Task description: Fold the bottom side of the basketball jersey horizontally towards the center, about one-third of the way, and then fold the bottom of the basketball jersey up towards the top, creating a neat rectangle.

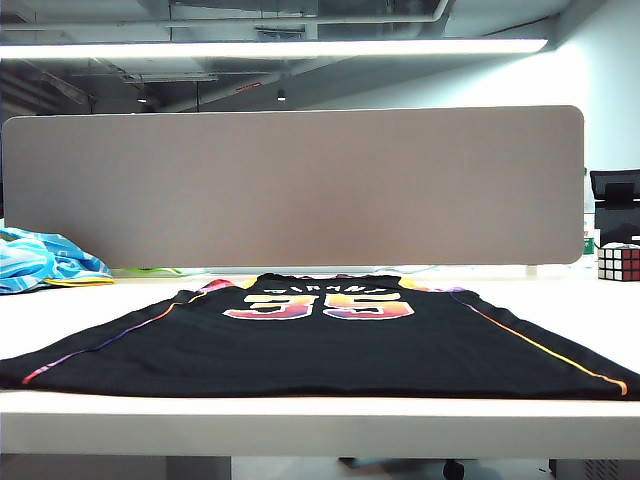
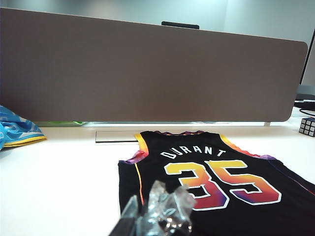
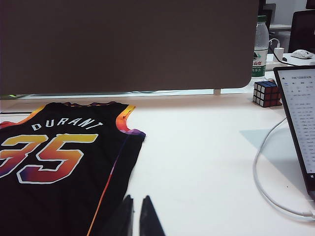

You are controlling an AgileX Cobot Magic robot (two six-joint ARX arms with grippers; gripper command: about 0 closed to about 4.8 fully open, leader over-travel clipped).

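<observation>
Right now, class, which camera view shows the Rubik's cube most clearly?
The right wrist view: the Rubik's cube sits whole there, with coloured squares on several faces visible. The exterior view has it at the frame edge, partly cut off; the left wrist view catches most of it.

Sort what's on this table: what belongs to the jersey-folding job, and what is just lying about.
For the job:
basketball jersey, spread flat
left gripper, shut, near its hem
right gripper, near the jersey's side edge

Lying about:
light blue striped cloth
puzzle cube
water bottle
laptop
white cable
</observation>
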